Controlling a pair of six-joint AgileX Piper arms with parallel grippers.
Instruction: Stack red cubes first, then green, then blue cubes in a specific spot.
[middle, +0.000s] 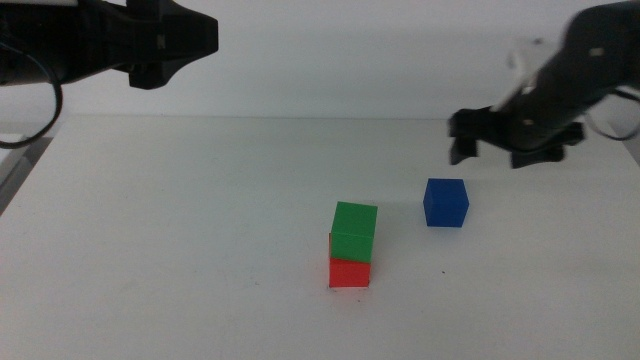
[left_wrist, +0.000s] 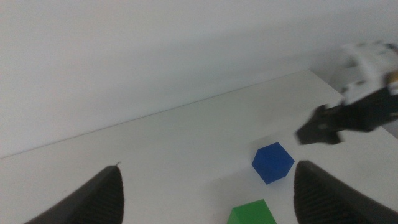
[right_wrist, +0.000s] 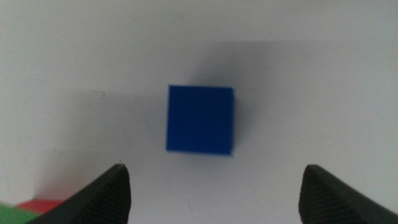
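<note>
The green cube (middle: 354, 229) sits on top of the red cube (middle: 349, 272) near the middle of the white table. The blue cube (middle: 445, 202) stands alone on the table, to the right of the stack and a little farther back. My right gripper (middle: 495, 150) hovers open and empty above and just behind the blue cube. In the right wrist view the blue cube (right_wrist: 200, 119) lies ahead between the open jaws of that gripper (right_wrist: 214, 168). My left gripper (middle: 190, 40) is raised at the far left, open and empty (left_wrist: 208, 167).
The left wrist view shows the blue cube (left_wrist: 272, 163), the green cube's top (left_wrist: 252, 213) and the right arm's gripper (left_wrist: 348, 118). The table's back edge (middle: 300, 118) meets a white wall. A tiny dark speck (middle: 446, 272) lies right of the stack.
</note>
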